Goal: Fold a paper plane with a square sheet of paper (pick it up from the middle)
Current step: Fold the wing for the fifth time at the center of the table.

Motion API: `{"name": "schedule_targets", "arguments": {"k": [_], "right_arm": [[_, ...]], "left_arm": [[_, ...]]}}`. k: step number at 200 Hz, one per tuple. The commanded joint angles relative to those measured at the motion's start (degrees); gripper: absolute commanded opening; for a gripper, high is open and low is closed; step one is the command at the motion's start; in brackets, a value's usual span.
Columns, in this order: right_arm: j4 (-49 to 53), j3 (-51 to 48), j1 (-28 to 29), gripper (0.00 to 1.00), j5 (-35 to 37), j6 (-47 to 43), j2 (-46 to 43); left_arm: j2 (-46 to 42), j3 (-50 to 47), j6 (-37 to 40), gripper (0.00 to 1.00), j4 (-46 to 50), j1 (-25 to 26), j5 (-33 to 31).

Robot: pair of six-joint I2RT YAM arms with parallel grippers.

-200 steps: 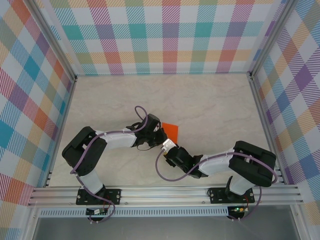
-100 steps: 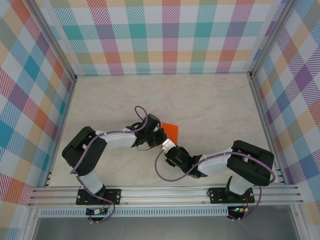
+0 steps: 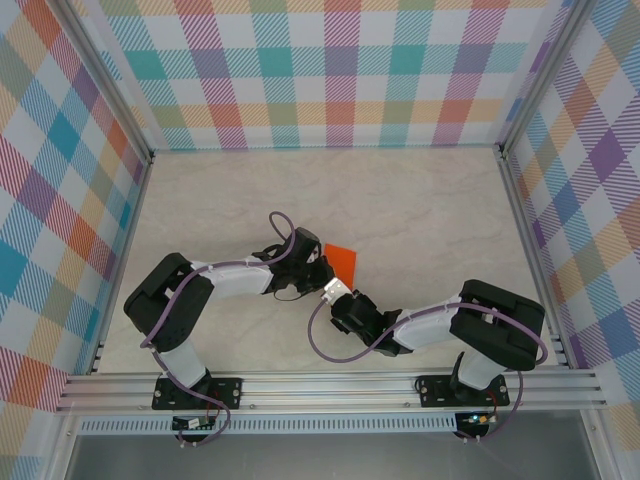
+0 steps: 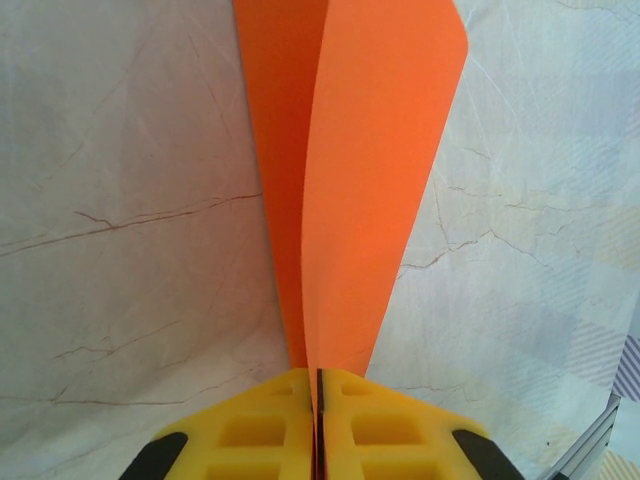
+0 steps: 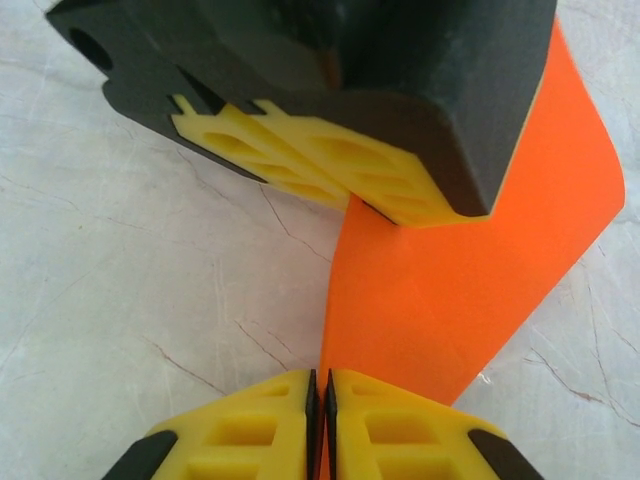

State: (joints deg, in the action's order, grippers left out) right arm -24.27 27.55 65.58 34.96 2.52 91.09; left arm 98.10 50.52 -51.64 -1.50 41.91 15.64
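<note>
My left tool (image 4: 317, 378) and right tool (image 5: 318, 380) each pinch the creased orange paper (image 4: 365, 170) over the middle of the surface (image 3: 430, 210), well apart from the walls (image 3: 330, 90).

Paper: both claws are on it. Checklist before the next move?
1. Left claw shut on paper: ok.
2. Right claw shut on the paper's near edge: ok.
3. Paper doubled into two layers at the left claw: ok.
4. Layer edges aligned: cannot tell.
5. Paper lifted off table: cannot tell.
6. No tears on the visible faces: ok.
</note>
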Motion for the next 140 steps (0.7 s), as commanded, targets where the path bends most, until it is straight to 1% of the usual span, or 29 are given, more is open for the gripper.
{"name": "schedule_targets", "arguments": {"k": [1, 15, 43, 60, 75, 103, 140], "right_arm": [[0.4, 1.3, -0.5, 0.09, 0.8, 1.2, 0.5], [0.0, 0.9, -1.2, 0.05, -0.1, 1.7, 0.1], [-0.3, 0.3, -2.8, 0.02, -5.3, 2.9, -1.2], [-0.3, 0.1, -3.8, 0.02, -7.7, 3.5, -1.9], [-1.2, -0.7, -4.9, 0.02, -10.7, 4.3, -2.9], [-2.4, -2.2, -7.3, 0.01, -16.2, 6.4, -5.0], [-3.4, -3.6, -10.6, 0.01, -24.5, 9.1, -7.7]], "left_arm": [[-0.4, 0.9, -0.1, 0.14, 2.3, 0.2, -0.5], [-1.4, 1.2, 0.1, 0.19, 4.1, 0.3, -1.9], [-4.6, 2.1, 0.9, 0.29, 9.0, -0.1, -5.9], [-7.5, 2.1, 0.8, 0.39, 12.1, -0.6, -9.2], [-10.3, 1.7, 0.9, 0.41, 14.5, -1.0, -12.0], [-15.2, 0.5, 0.5, 0.49, 16.9, -1.5, -16.6], [-18.1, -1.3, 0.4, 0.5, 16.9, -1.8, -17.3]]}}
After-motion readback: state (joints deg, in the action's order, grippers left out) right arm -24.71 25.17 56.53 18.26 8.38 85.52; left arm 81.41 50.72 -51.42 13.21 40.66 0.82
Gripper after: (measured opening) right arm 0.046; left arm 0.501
